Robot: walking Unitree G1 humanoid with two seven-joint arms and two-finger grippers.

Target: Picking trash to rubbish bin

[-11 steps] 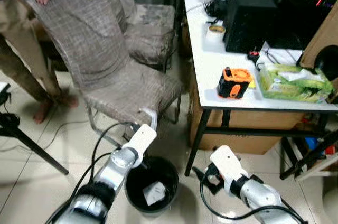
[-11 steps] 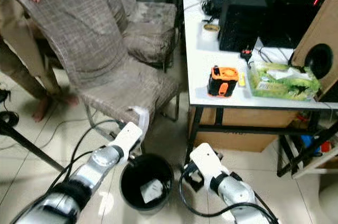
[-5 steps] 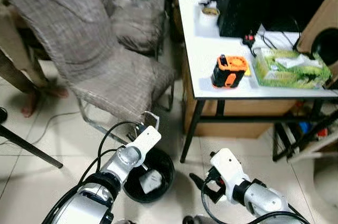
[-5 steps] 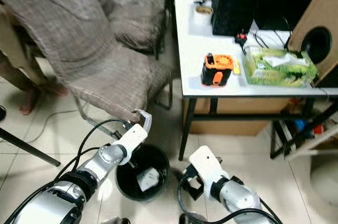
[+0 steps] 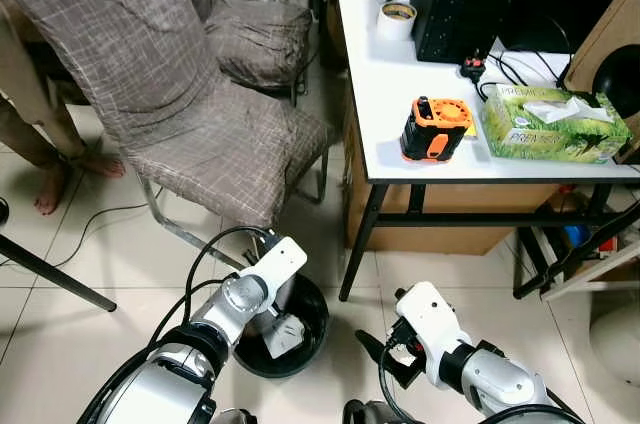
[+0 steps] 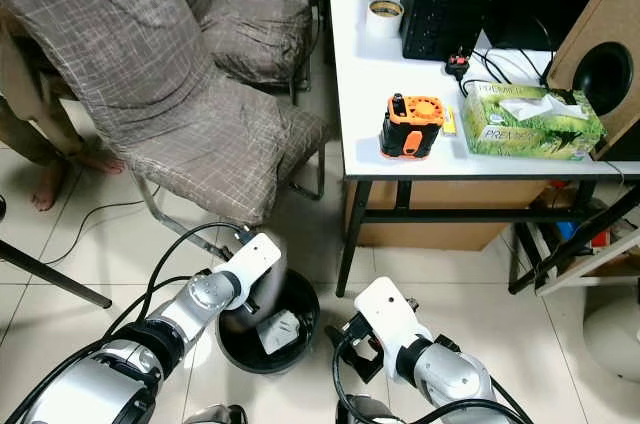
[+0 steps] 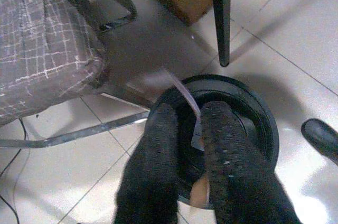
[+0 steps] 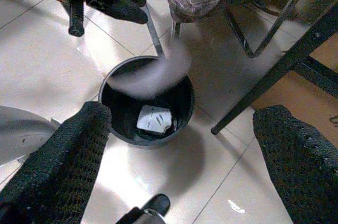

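A person's bare foot (image 5: 48, 202) stands on the tiled floor at far left, beside a grey checked chair (image 5: 200, 134). Below the chair's front edge sits a round black rubbish bin (image 5: 310, 339), already holding a crumpled white piece of trash (image 5: 284, 336). The left gripper (image 7: 185, 129) hangs directly above the bin's rim, its two black fingers nearly together. A thin pale strip of trash (image 7: 182, 94), blurred, appears between the fingertips, rising from them and slanting toward the chair; whether the fingers truly pinch it or have let it go cannot be told. The bin's open mouth lies straight below this gripper, so the strip looks set to fall inside. The left arm is clearly the nearer one to the bin. Further right, the right gripper (image 8: 179, 145) hovers low over the floor with its fingers spread wide and nothing between them, the bin just ahead of it. At far right a white table (image 5: 400, 104) carries an orange tool (image 5: 436, 130) and a green tissue box (image 5: 555, 124).
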